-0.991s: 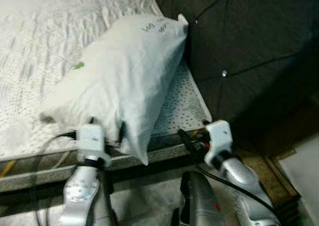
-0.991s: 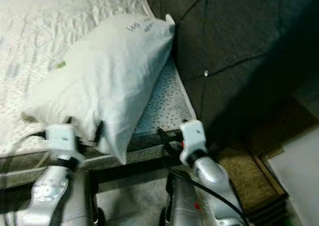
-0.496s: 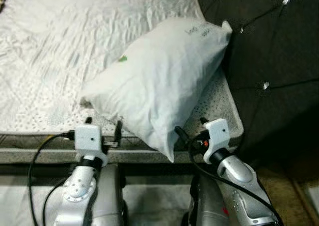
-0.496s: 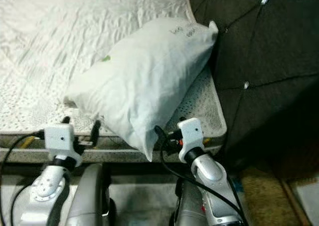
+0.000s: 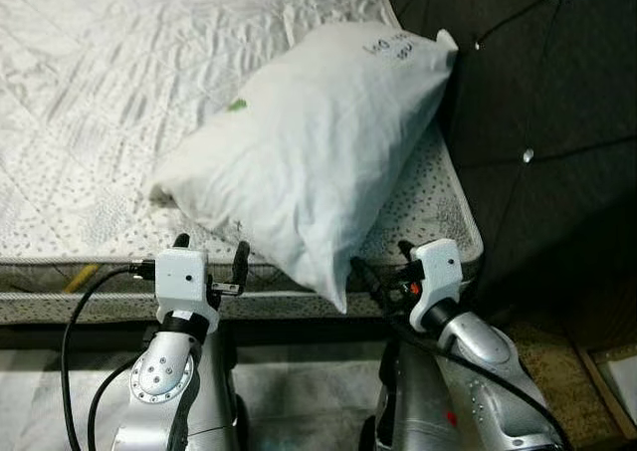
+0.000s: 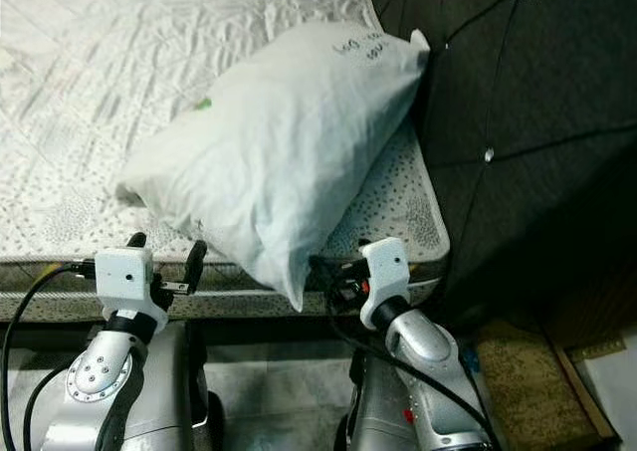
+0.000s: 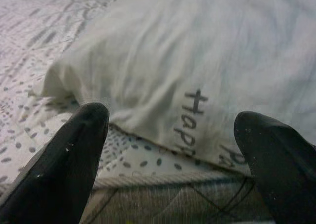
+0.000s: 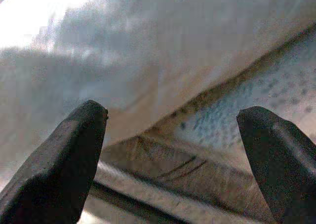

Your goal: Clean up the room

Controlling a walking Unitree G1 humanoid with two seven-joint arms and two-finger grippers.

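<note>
A white pillow (image 5: 309, 147) with dark lettering lies slantwise on the bed (image 5: 109, 103), one corner against the dark headboard (image 5: 537, 83) and another hanging over the mattress edge. My left gripper (image 5: 209, 252) stands open at the mattress edge, just short of the pillow's near side (image 7: 197, 75). My right gripper (image 5: 380, 262) is open too, beside the overhanging corner (image 8: 148, 66). Neither holds anything.
The tufted dark headboard rises at the right of the bed. A brown wooden piece of furniture stands at the lower right. The mattress (image 5: 90, 227) has a quilted, dotted cover. Black cables (image 5: 80, 322) trail from my wrists.
The camera has swung, so the bed and pillow shifted in the picture. Both grippers stay open at the mattress edge, holding nothing.
</note>
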